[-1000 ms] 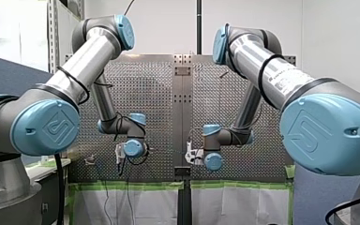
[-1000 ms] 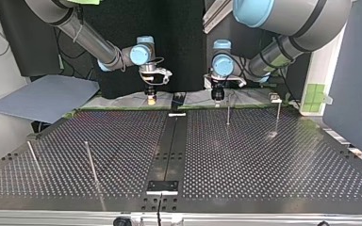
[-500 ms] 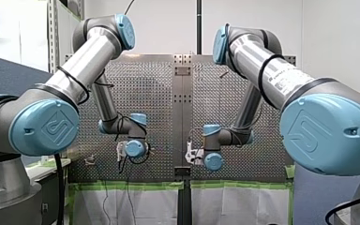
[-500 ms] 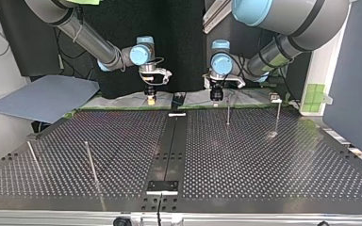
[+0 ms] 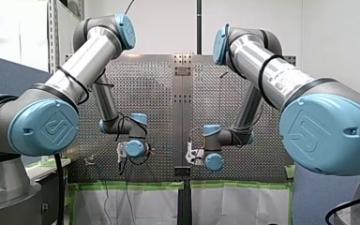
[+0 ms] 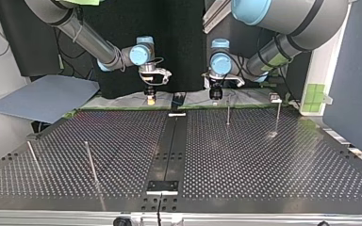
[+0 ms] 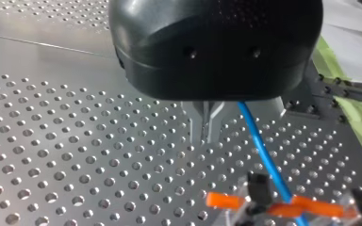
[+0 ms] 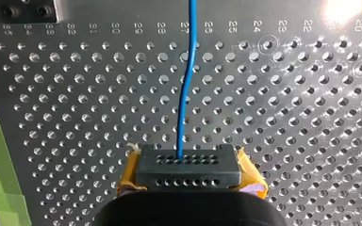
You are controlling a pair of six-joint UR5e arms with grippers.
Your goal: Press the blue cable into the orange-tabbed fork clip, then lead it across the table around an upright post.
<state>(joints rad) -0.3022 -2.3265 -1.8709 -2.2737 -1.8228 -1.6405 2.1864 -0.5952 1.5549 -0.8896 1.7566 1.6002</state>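
The blue cable (image 8: 185, 94) leads away from my right gripper (image 8: 187, 165), whose yellow pads (image 8: 128, 175) are shut on it through a black perforated block. In the left wrist view the blue cable (image 7: 263, 153) passes beside my left gripper (image 7: 206, 137), not between its metal fingers (image 7: 197, 123), which are shut. It runs down into the orange-tabbed fork clip (image 7: 283, 206) just ahead of that gripper. In the top view my left gripper (image 6: 215, 95) hangs at the right of the middle, my right gripper (image 6: 150, 99) at the left, both over the table's far edge.
Two upright posts (image 6: 228, 113) (image 6: 278, 115) stand near my left gripper on the perforated table (image 6: 245, 155). Another two posts (image 6: 90, 162) (image 6: 33, 157) lean at the top view's near left. A blue-grey sheet (image 6: 42, 96) lies beyond the table at that view's left.
My left gripper has shifted slightly toward the top view's left and lifted a little. My right arm has not moved.
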